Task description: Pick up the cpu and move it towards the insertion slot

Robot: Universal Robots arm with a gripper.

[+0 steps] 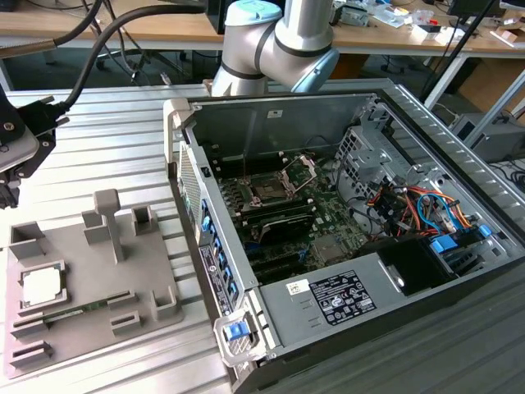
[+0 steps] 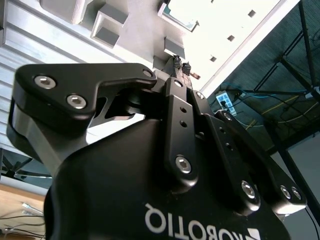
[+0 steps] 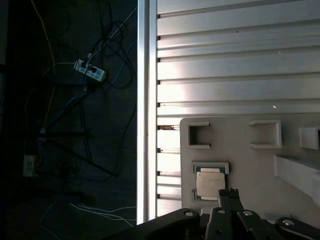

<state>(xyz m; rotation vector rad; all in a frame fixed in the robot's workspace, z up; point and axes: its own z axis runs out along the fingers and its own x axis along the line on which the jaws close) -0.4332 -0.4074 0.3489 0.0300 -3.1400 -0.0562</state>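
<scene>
Cpu [image 3: 210, 183] sits flat in a square recess of the grey tray [image 3: 260, 165], pale metal top up. In the first wrist view it lies just beyond the tips of my claw [image 3: 228, 192], nearly under them yet, as far as I can judge, not touched. My claw is drawn together with nothing held, and the second wrist view shows the same. Being square, the cpu has no long axis to mind; its edges run in line with the tray's. In the exterior view the tray rests on the ribbed metal worktop [image 1: 107, 123] at that view's left. The insertion slot [image 1: 269, 187] lies well apart toward that view's right, inside the open computer case [image 1: 246, 123], its load plate [image 1: 299, 168] raised.
</scene>
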